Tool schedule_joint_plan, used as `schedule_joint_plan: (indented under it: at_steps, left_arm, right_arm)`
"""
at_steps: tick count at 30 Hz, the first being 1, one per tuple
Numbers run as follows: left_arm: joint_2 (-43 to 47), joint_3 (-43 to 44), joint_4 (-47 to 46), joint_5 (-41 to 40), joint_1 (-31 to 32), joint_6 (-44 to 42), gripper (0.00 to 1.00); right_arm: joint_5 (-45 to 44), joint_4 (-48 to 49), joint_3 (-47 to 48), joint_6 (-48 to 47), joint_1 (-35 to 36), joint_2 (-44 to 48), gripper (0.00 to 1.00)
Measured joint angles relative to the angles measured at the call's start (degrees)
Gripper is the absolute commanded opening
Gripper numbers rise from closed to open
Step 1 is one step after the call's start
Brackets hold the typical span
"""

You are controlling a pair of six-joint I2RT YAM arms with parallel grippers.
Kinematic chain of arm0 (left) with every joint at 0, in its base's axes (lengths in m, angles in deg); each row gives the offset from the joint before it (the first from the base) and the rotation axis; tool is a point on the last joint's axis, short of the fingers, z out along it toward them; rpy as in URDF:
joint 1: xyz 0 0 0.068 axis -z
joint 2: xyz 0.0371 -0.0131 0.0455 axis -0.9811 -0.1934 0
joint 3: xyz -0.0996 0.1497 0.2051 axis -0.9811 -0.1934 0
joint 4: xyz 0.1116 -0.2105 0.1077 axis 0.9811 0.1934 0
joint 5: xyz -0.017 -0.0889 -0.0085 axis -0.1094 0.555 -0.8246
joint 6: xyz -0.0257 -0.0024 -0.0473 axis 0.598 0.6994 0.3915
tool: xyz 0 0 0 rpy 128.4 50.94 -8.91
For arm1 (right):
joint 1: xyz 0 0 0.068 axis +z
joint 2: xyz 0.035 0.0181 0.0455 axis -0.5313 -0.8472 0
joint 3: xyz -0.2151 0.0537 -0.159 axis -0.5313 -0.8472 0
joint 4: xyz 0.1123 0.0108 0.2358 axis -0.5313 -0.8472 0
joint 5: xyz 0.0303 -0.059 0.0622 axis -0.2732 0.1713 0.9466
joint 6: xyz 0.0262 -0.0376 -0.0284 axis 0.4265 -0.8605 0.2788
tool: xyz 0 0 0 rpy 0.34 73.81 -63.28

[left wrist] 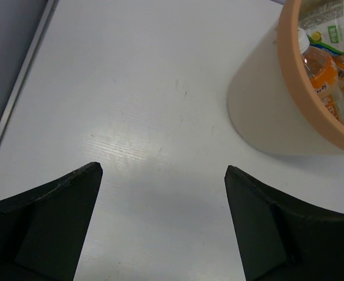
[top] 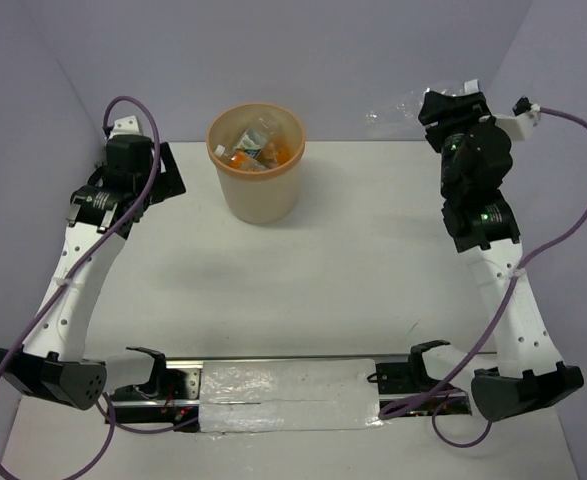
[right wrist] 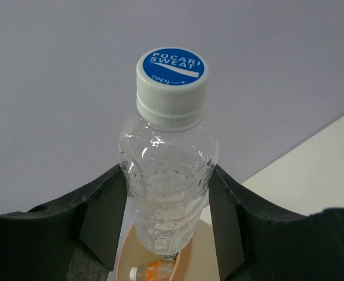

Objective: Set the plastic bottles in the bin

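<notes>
Right tool closest in: fingers flank clear bottle, blue-topped, both pressing its ribbed sides, clenched on it. Bottle is held high above far right of table, well apart from bin; other bottles lie inside. Left tool gaping, empty, near bin. Step: grasp made. Next, likely: carry left over rim, release.
</notes>
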Motion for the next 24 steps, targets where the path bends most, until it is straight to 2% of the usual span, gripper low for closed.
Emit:
schedule_joint_plan:
  at_steps: [4,11,19,24]
  left_arm:
    - [0.94,-0.83,-0.28,3.89,0.0,1.33,0.99]
    - [3.8,-1.7,-0.17,5.2,0.0,2.4,1.0]
    - [5.46,-2.25,1.07,4.04,0.0,2.51,1.0]
    - [5.95,-3.78,1.29,3.15,0.0,2.51,1.0]
  right_arm:
    - [-0.92,-4.33,8.28,-7.72,4.85,-0.59,0.53]
    - [0.92,-11.61,25.81,-15.06,16.17,-15.17,0.53]
    - [5.05,-15.8,32.44,-16.59,22.03,-29.9,0.54]
    - [7.8,-15.5,32.46,-14.53,23.28,-34.51,0.54]
